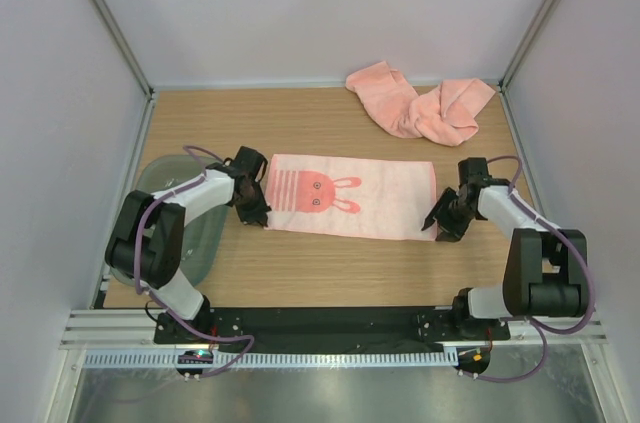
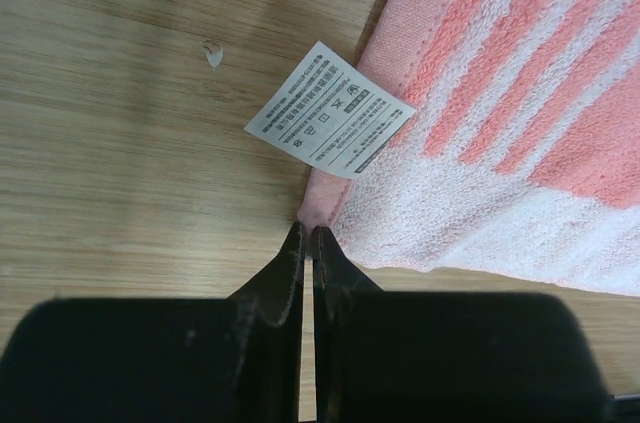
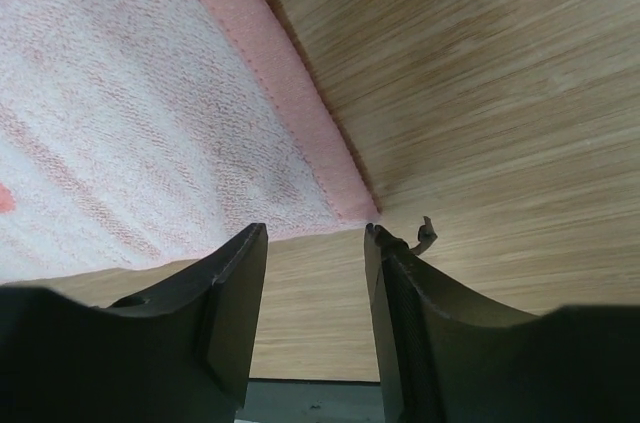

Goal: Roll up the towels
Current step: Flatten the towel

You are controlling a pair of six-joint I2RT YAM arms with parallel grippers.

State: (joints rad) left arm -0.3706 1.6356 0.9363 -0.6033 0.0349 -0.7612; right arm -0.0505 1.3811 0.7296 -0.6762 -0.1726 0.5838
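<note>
Left claw [image 2: 307, 235] first: it sits low at the near left corner of the flat towel [image 1: 345, 196], its two fingers brought together with only a hairline slit between them. The tips touch the corner's edge, but I cannot tell whether any cloth is caught there. My right claw [image 3: 315, 235] is spread apart, low over the wood at the towel's near right corner. That corner lies just ahead of one finger, and I cannot tell whether they touch. The towel is laid out flat in the middle of the table [image 1: 330, 268], long side running left to right. It is pale pinkish-white terry with a salmon hem, and carries a salmon rabbit-like face with two dark eyes, ears pointing right and stripes toward my left side. A white care label [image 2: 328, 110] with dark print sticks out from the left hem onto the wood. A crumpled heap of salmon cloth [image 1: 420, 103] lies at the far right corner, well apart from the flat one; how many pieces it holds I cannot tell. The table is light wood with a fine grain and a small chip [image 2: 213, 55] near the label. A grey-green tray [image 1: 205, 238] sits at the left edge, partly under my left arm. Plain pale walls [image 1: 320, 3] close three sides.
</note>
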